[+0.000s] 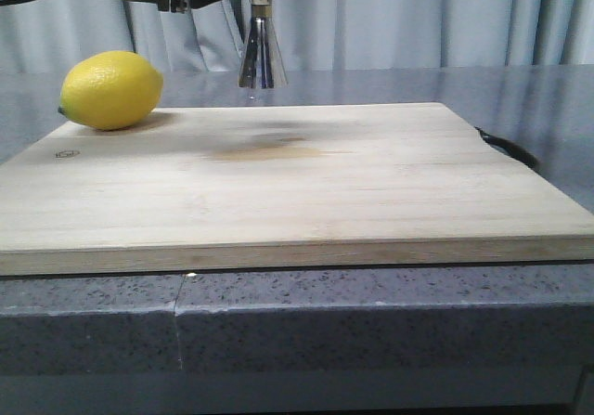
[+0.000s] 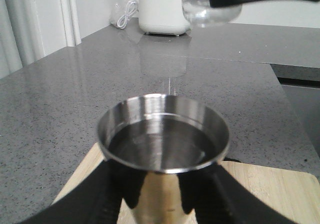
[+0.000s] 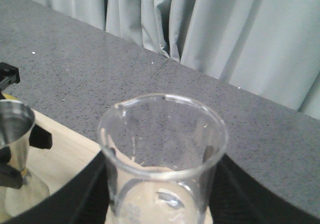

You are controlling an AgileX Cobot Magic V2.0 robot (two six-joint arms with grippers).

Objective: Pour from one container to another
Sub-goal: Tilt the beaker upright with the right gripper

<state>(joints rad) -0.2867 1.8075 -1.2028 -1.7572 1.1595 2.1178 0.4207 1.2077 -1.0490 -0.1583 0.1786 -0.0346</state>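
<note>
My left gripper (image 2: 160,194) is shut on the steel jigger (image 2: 162,134), its fingers on the body under the upper cup. The cup holds clear liquid near the rim. In the front view the jigger (image 1: 263,58) hangs upright a little above the back edge of the wooden board (image 1: 297,192). The clear glass beaker (image 3: 162,149) stands upright between the fingers of my right gripper (image 3: 162,196), which is shut on it. I see at most a trace of liquid in the beaker. It sits higher than the jigger (image 3: 11,144) and beside it, also showing as the beaker (image 2: 205,11).
A yellow lemon (image 1: 111,88) lies on the board's back left corner. A black object (image 1: 506,146) sticks out at the board's right edge. A white appliance (image 2: 162,13) with a cable (image 2: 125,13) stands on the grey counter. Curtains hang behind.
</note>
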